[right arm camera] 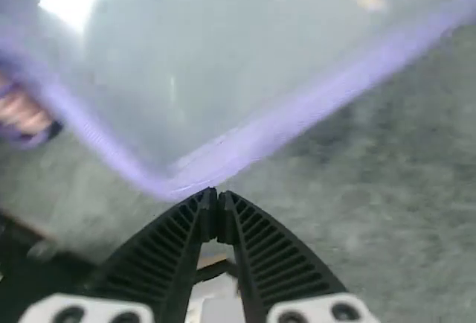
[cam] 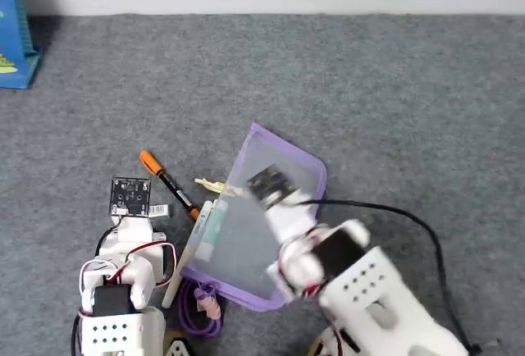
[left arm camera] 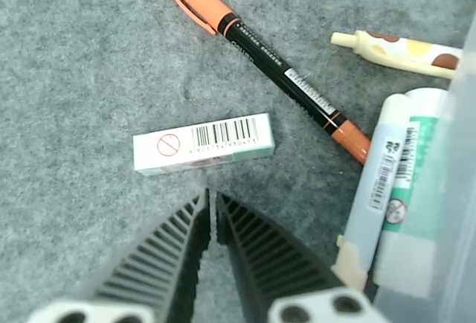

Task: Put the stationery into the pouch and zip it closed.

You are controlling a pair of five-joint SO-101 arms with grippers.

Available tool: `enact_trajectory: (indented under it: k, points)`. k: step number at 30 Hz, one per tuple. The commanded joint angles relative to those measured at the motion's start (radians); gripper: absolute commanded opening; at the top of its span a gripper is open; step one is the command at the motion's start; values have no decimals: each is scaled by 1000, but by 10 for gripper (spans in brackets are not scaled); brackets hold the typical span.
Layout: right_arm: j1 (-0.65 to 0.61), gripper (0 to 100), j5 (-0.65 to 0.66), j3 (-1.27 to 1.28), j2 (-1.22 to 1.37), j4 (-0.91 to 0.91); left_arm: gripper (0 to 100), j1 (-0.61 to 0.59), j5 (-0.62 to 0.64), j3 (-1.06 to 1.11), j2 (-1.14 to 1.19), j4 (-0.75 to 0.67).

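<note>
Right now my left gripper (left arm camera: 210, 205) hangs empty, jaws pressed together, just short of the small white box (left arm camera: 203, 143). The box lies flat on the grey tabletop (left arm camera: 67, 55), toward its near edge, and carries a barcode label and a red crossed-circle mark. Beyond it are an orange-capped black marker (left arm camera: 271, 64), a spotted cream pen (left arm camera: 398, 49) and a barcoded white stick (left arm camera: 378, 181) against the pouch (cam: 246, 241). The pouch is clear with purple edging. My right gripper (right arm camera: 216, 202) is closed at its purple seam; it is not pinching it.

white arm shells (cam: 377, 290), black motors (cam: 107, 298), red wires (cam: 123, 270), black cable (cam: 426, 233), black ribbed grippers (left arm camera: 210, 211) (right arm camera: 217, 208).
</note>
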Motion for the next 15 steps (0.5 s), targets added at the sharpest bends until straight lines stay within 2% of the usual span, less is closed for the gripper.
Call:
enact_trajectory:
  k: [1, 6, 15]
  points:
    - [-185, 9, -74, -61, 13, 18, 14, -5, -8, -12, -12, -23]
    - [-355, 9, -117, -61, 15, -8, 14, -5, -8, -12, -12, -23]
    - [-587, 8, -135, -61, 15, -114, 14, -5, -8, -12, -12, -23]
